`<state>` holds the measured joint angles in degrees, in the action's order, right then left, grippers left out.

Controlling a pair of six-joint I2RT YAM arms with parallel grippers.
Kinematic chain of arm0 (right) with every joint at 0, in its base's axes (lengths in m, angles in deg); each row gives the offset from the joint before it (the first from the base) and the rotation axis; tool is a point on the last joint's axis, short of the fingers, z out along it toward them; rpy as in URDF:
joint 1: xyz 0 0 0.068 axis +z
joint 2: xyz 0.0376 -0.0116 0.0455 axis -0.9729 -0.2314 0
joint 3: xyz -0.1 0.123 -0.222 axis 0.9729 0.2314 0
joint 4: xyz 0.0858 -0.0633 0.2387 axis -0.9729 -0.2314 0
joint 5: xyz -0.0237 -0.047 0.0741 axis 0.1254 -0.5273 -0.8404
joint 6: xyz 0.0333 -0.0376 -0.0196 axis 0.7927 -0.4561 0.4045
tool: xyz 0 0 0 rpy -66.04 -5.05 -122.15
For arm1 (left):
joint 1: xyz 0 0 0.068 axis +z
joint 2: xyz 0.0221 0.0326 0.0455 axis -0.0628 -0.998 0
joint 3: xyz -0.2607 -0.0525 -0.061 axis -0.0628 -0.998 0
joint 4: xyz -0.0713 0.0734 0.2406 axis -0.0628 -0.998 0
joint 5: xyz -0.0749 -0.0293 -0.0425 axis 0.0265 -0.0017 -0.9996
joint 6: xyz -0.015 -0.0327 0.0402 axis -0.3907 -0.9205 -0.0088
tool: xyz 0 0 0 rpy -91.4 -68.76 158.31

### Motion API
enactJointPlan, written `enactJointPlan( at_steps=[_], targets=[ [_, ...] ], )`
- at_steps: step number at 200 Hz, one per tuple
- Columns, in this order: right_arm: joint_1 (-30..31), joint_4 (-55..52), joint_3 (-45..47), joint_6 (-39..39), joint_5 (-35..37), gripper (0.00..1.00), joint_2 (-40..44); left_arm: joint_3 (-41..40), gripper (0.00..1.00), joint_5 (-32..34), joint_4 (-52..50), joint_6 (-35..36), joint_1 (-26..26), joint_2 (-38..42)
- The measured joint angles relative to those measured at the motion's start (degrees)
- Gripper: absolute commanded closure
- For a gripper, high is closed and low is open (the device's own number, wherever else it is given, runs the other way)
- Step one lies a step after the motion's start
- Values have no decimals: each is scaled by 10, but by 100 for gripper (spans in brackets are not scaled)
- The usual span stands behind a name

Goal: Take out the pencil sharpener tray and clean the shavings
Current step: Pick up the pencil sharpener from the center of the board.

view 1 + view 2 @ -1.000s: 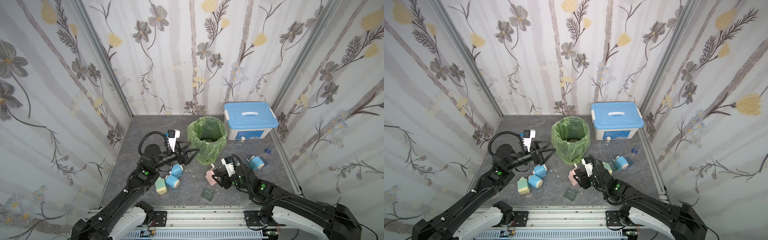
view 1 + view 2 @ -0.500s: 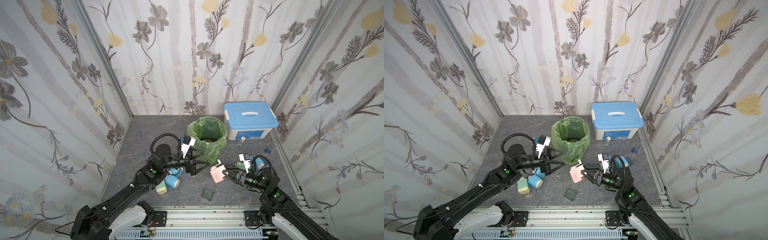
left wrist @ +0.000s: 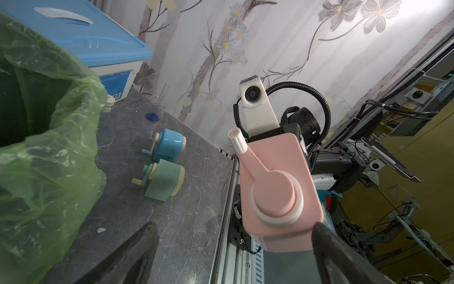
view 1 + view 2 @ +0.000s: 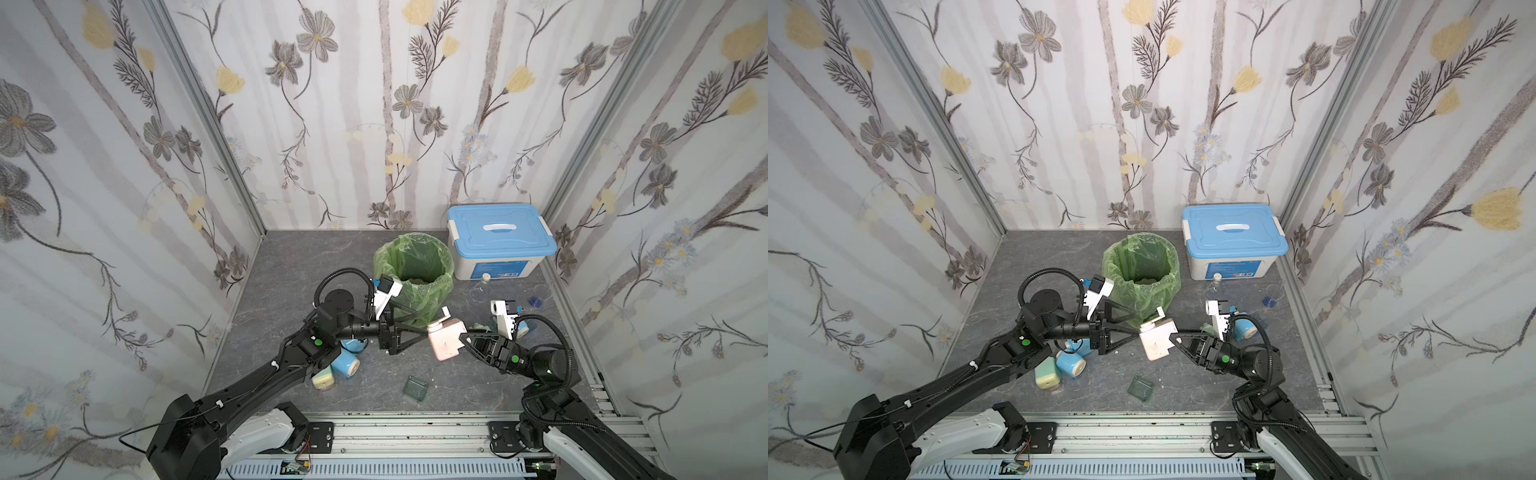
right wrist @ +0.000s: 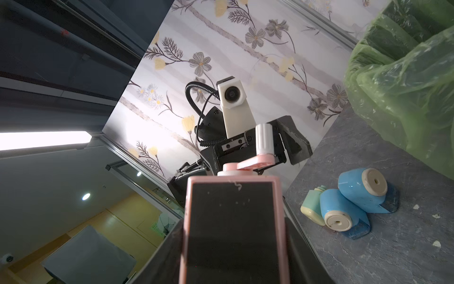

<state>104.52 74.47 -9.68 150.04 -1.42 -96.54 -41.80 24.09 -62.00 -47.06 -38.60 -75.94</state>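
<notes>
Pink pencil sharpener (image 4: 445,341) is held aloft, tilted, in the right pincer (image 4: 464,341).
Its white-tipped crank (image 3: 237,140) is pointed away from that pincer, and a dark, pink-framed face (image 5: 233,226) is seen speckled. Whitish shavings (image 5: 416,207) are scattered on the grey desk (image 4: 291,266). A small greenish clear tray (image 4: 415,388) is lying there, apart.

Matt pink plastic sharpener (image 4: 446,341), crinkled glossy green film liner (image 4: 437,286), possibly stone-look matt tabletop (image 4: 291,266)

Pink sharpener (image 4: 445,341); green bin liner (image 4: 439,286); blue box lid (image 4: 498,241); floral walls (image 4: 374,124).
</notes>
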Motion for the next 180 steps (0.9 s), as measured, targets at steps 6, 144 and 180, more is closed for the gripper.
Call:
enactJointPlan(
  at_steps=[6,144,180],
  targets=[
    [0,2,0,0,7,53,4,0,2,0,5,-3,-5,-4],
    [24,9,38,-34,109,48,51,31,39,23,139,-88,-71,-92],
    [25,2,44,-60,122,40,74,39,50,18,134,-104,-74,-92]
  ],
)
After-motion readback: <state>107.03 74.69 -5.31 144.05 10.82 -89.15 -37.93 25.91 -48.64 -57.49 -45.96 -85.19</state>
